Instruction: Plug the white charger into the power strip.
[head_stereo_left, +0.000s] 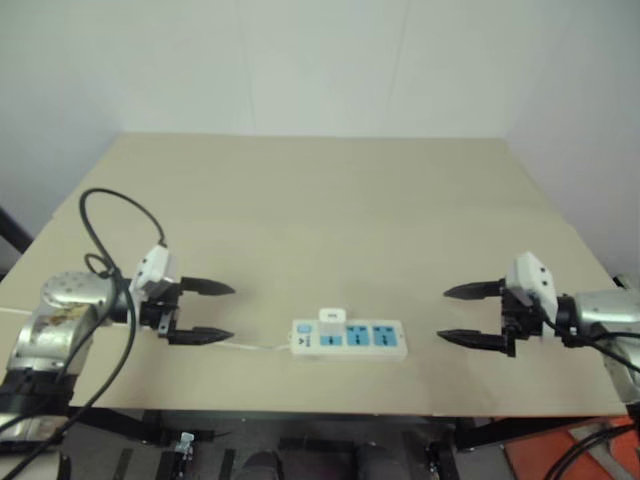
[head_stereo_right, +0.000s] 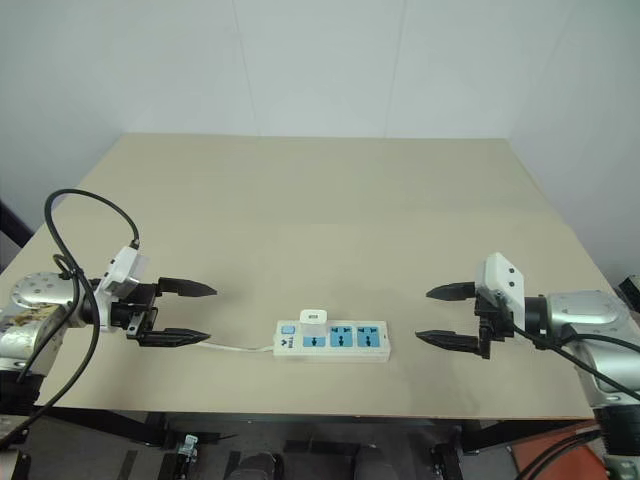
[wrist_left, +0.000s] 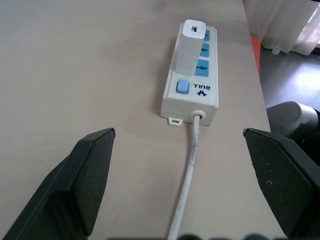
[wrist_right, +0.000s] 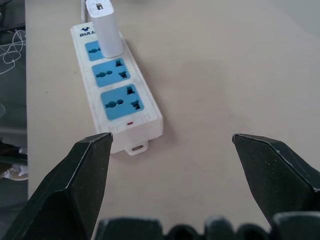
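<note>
Charger (wrist_left: 192, 46) stands upright in the strip's (head_stereo_left: 349, 339) end socket near the table's front edge, looks plugged. Left gripper (head_stereo_left: 203, 312) and right gripper (head_stereo_left: 470, 315) open, empty, flanking it well apart. Next: just confirm seating.

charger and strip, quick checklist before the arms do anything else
1. White charger standing upright in the socket next to the blue switch: ok.
2. Charger pushed fully home: cannot tell, its base hides the pins.
3. Power strip lying flat on the table, near the front edge: ok.
4. Left gripper jaws open, holding nothing, apart from the strip: ok.
5. Right gripper jaws open, holding nothing, apart from the strip: ok.
6. Cord leaving the strip's switch end, running towards the left gripper, not caught in its jaws: ok.
</note>
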